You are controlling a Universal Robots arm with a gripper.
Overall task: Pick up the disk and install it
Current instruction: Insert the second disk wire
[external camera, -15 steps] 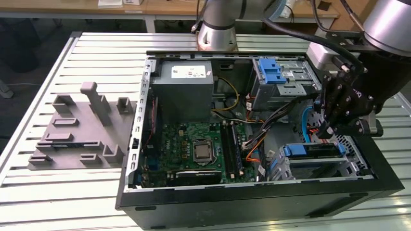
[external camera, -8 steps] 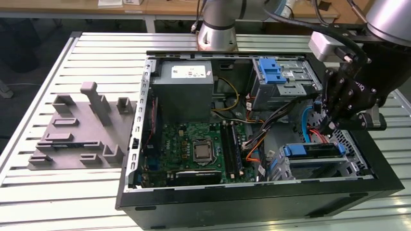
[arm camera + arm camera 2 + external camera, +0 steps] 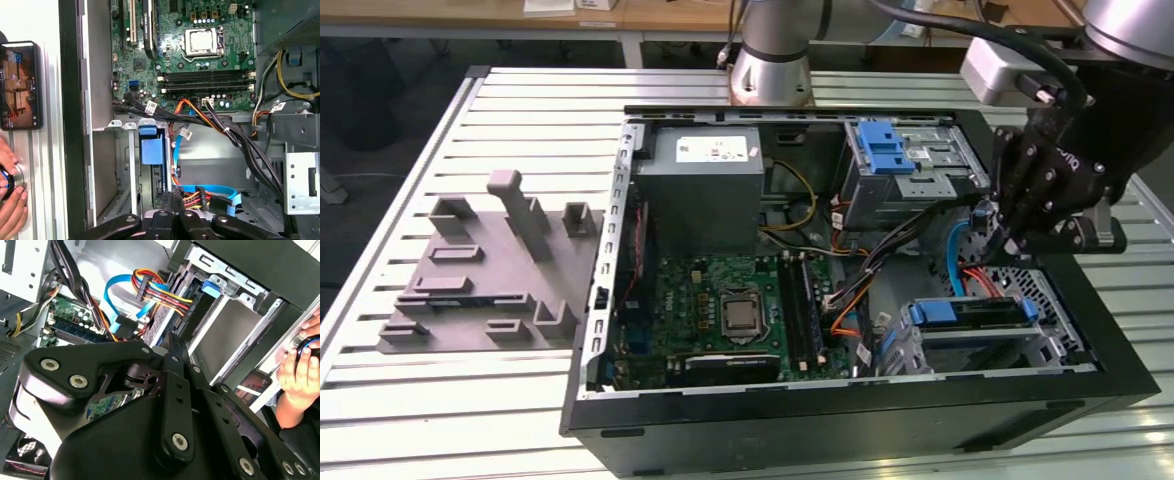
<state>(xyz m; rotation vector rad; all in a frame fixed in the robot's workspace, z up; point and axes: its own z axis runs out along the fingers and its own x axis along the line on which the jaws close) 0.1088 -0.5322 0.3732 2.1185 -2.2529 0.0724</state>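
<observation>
Exterior view shows the tool (image 3: 1007, 240) up over the open computer case (image 3: 854, 420), some way above the disk (image 3: 983, 313), which sits on edge in its metal bay at the case's corner nearest the exterior view's right, blue carrier tab facing up. In the first wrist view the tool (image 3: 172, 197) looks narrow, fingers drawn together with nothing between them. Seating seems the step in hand: any push should run straight along the bay rails, square on the carrier, clear of the blue data cable (image 3: 215, 192) beside it.
</observation>
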